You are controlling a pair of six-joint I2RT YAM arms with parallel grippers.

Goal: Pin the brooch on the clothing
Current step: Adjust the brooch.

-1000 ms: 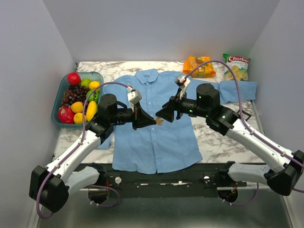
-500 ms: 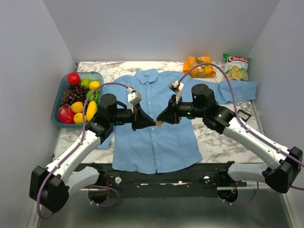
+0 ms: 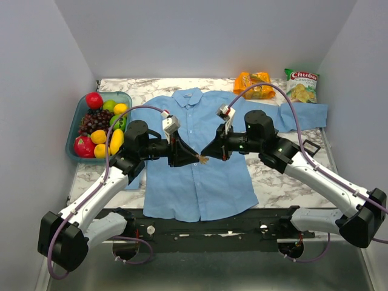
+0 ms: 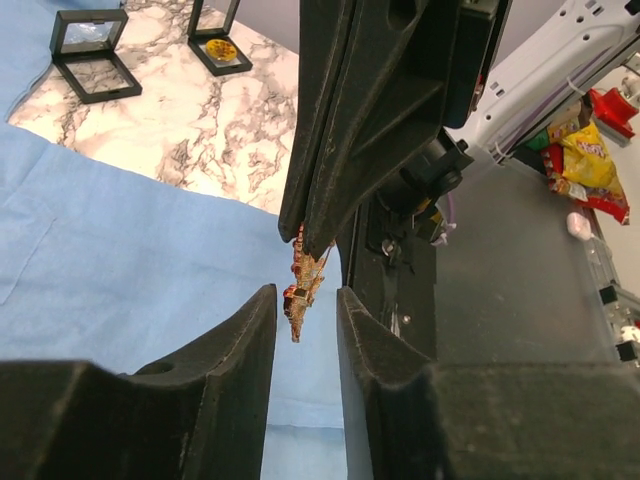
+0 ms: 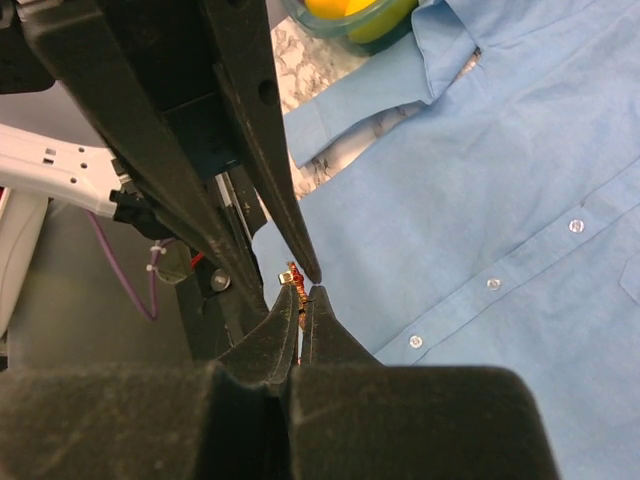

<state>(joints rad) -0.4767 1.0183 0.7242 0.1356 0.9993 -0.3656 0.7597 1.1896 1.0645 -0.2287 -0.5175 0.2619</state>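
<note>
Right pincer (image 5: 301, 292) is pinching the brooch (image 4: 300, 285) above the blue shirt (image 3: 200, 182), which is lying on a marble counter (image 3: 139, 85) between grey walls (image 3: 200, 36). Left pincer (image 4: 305, 295) is sitting slightly spread around the brooch, whose clasp is too small to discern.

The shirt (image 3: 194, 182) is light blue, the brooch (image 3: 204, 160) orange-red and gold.

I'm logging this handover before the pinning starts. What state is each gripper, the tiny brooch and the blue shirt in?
Tiny orange-red and gold brooch: gripped, hanging clear of the fabric, not yet pinned.
Right gripper: shut on the brooch.
Left gripper: open, one finger on either side of the brooch.
Light blue long-sleeved shirt: spread flat, front closed.
</note>
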